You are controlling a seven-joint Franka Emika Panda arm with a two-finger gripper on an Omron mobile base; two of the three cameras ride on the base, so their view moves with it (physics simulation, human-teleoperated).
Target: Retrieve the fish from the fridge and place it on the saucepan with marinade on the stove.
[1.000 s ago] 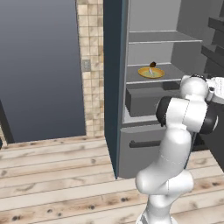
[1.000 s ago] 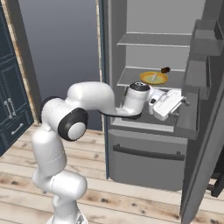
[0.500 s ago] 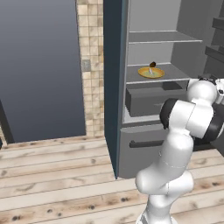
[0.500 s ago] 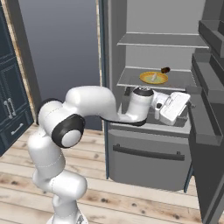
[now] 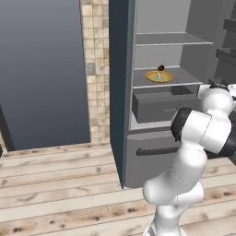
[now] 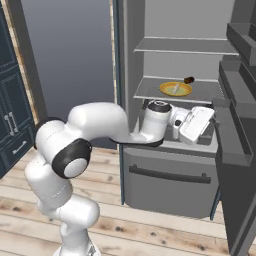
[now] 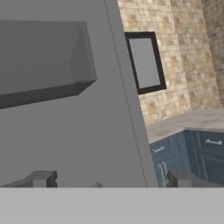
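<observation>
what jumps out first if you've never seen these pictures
The open fridge stands out first, with its pale shelves bare except for a yellow plate and a dark brown item behind it on the middle shelf. The bulky white arm reaches from the wooden floor across the front of the fridge to the inner side of its open door. The fridge's dark door hangs open at the right in the right base view.

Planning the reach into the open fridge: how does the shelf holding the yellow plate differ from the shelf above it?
The plate shelf carries a yellow plate with a small pale item on it and a dark brown item behind; the upper shelf looks bare. The plate shelf sits just above the grey drawer, close to the hand's height; the upper shelf is well above it. Both are pale grey, flat and span the fridge interior.
</observation>
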